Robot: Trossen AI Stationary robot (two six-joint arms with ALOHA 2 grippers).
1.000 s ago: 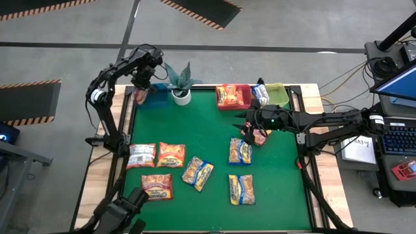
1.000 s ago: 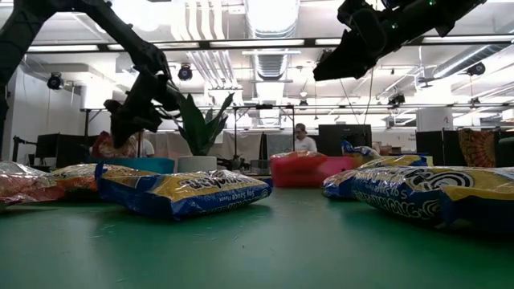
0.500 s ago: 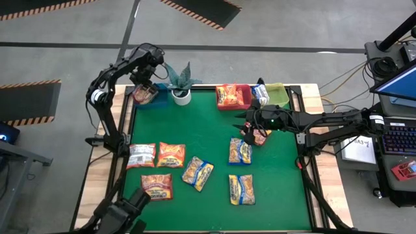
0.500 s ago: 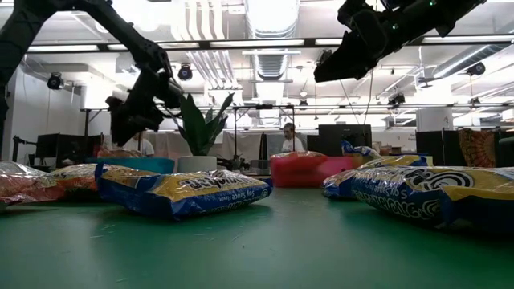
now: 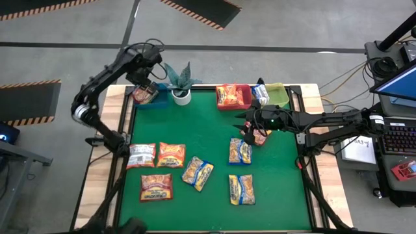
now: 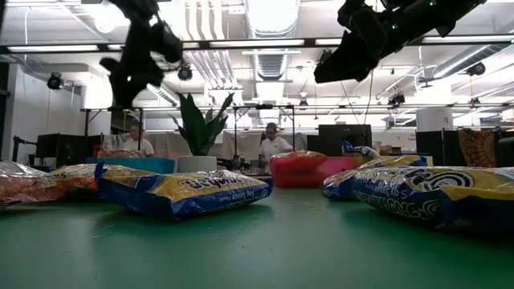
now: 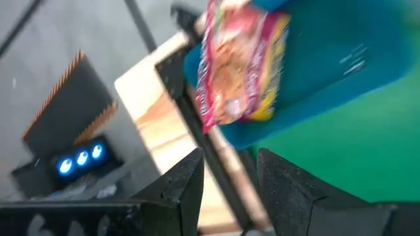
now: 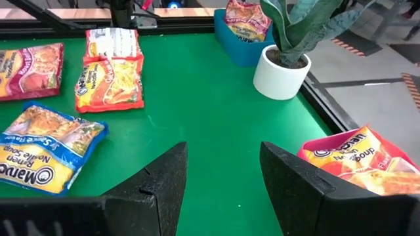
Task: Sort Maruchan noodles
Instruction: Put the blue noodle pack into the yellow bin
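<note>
Seven ramen packets (image 5: pixel 198 173) lie loose on the green mat (image 5: pixel 214 130), awaiting sorting. One maroon packet (image 5: pixel 143 93) rests in the blue bin (image 5: pixel 156 99) beneath the left gripper (image 5: pixel 147 67), whose fingers stand apart, empty. Right gripper (image 5: pixel 246 125) hangs mid-table, fingers parted, empty.

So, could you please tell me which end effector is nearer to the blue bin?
The left. The left end effector hovers open just above the blue bin at the table's far left corner, while the right end effector sits past the table's middle, nearer the red bin.

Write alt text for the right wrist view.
Two open dark fingers frame a green table mat scattered with flat plastic ramen packets; beyond stand a white potted plant, a blue plastic bin and a red plastic bin.
</note>
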